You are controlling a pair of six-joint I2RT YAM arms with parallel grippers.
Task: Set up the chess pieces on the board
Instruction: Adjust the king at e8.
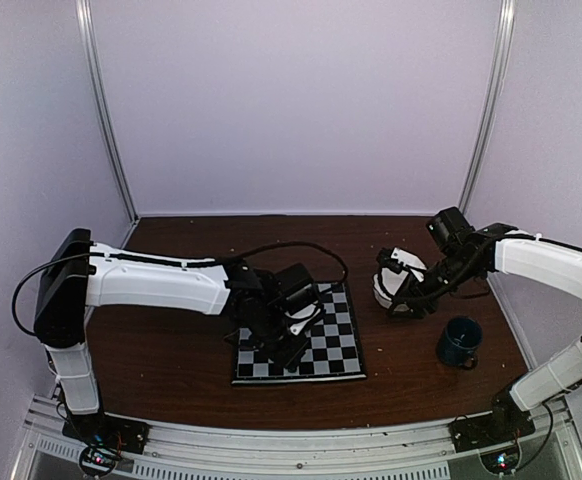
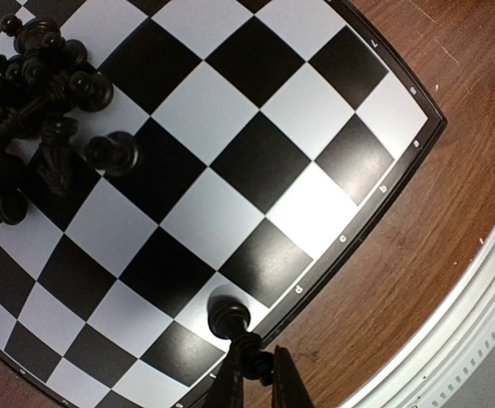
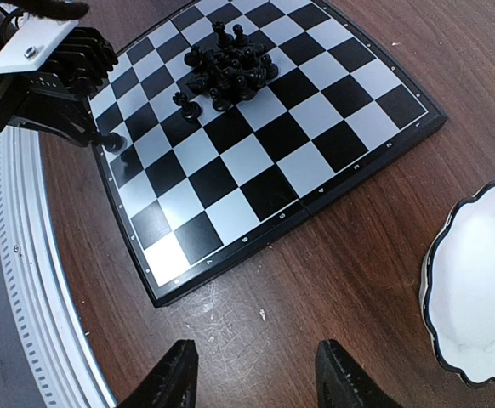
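Table: dark brown wood, lilac walls behind, with the board lying flat mid-table.
Layout: nearly every check is bare, so I'd say the setup has barely begun.
Pieces: a black heap bunched on a few squares away from the rim, with a couple standing loose just beside it. They look dumped, not arranged.
Left gripper: low over the board's edge row, jaws pinched almost together on one small figure. It's a narrow grip because the figure is so slim.
Held piece: between the fingertips, over an edge-row square beside the rim letters, well apart from the heap. I cannot tell whether it touches the square.
Reading: an edge row suits a back rank, so this looks like a placement in hand.
Right gripper: jaws half open with nothing between them, above bare table between the board and the bowl. Parked out of the way, I'd judge.
Mug: blue, near the right arm and well apart from the board.
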